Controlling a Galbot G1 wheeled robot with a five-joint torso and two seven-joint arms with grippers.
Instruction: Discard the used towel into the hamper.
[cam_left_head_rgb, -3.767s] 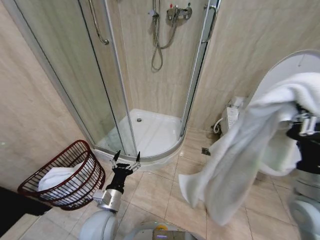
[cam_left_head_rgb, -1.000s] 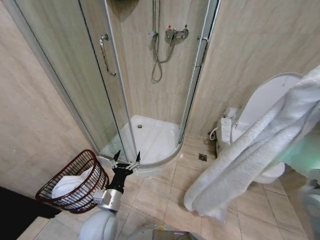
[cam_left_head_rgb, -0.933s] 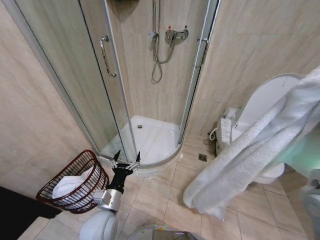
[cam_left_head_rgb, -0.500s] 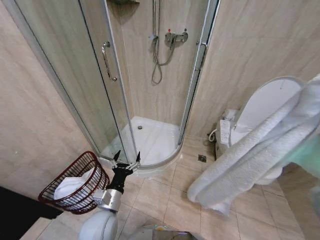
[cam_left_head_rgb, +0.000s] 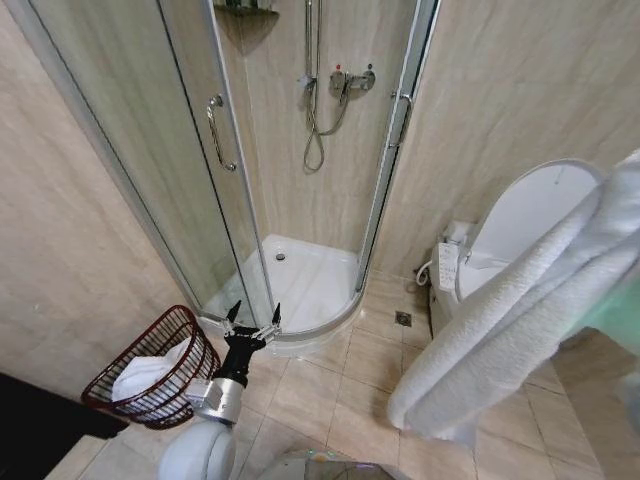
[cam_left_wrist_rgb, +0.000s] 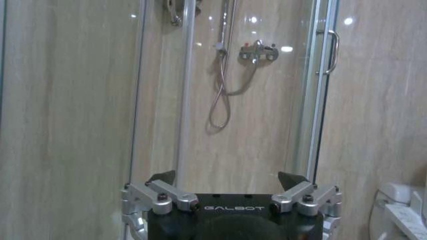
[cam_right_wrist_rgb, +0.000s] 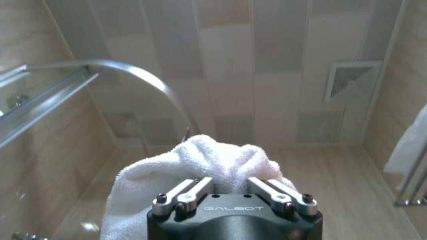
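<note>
Right gripper (cam_right_wrist_rgb: 230, 192) has its fingers closed on a bunched fold of the white towel (cam_left_head_rgb: 520, 320), held high at the right of the head view, the cloth hanging in a long drape in front of the toilet (cam_left_head_rgb: 520, 215). Left gripper (cam_left_head_rgb: 252, 322) is low and parked near the shower (cam_left_head_rgb: 300, 270) threshold, fingers spread wide and empty. Hamper (cam_left_head_rgb: 175, 335) sits on the floor at the robot's left, just beside the left gripper, tilted, against the wall, with a white cloth (cam_left_head_rgb: 148, 372) already inside it; the towel is well apart from it.
</note>
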